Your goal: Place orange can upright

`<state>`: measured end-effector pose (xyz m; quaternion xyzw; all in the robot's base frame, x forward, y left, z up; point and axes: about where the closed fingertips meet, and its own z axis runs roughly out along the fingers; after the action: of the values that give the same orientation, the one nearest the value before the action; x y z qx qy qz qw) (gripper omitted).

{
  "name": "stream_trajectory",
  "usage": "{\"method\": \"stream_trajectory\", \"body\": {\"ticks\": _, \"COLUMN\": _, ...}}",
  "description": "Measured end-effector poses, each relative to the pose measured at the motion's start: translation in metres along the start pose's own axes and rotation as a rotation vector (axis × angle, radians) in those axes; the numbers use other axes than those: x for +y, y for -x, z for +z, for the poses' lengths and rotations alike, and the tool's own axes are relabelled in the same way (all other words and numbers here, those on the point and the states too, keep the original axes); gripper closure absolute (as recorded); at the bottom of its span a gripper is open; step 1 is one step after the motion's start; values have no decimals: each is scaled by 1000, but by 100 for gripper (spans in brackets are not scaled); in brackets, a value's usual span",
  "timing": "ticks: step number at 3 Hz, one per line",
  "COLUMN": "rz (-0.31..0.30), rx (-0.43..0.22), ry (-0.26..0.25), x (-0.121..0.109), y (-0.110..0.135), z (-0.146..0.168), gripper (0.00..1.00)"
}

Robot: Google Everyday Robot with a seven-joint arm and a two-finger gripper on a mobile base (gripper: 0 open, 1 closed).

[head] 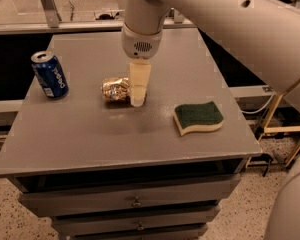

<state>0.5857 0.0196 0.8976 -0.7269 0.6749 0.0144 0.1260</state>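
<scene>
The orange can [116, 89] lies on its side near the middle of the grey table [90, 129]. It is coppery gold with pale mottling. My gripper [138, 100] hangs down from the white arm and is right over the can's right end, hiding that end. Only one pale finger face shows. The tip is well above the tabletop, higher than the can's top.
A blue Pepsi can [49, 74] stands upright at the table's left. A green and yellow sponge [198, 117] lies at the right. The table has drawers [135, 202] in front. A dark gap and a metal rail lie behind the table.
</scene>
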Motion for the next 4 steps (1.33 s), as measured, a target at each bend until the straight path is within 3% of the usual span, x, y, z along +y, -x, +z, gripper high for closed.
{"method": "stream_trajectory", "body": {"ticks": 2, "rz": 62, "rx": 37, "ry": 39, "x": -2, "y": 1, "z": 45, "gripper": 0}}
{"method": "stream_trajectory", "body": {"ticks": 4, "rz": 81, "rx": 59, "ry": 23, "x": -4, "y": -4, "z": 55, "gripper": 41}}
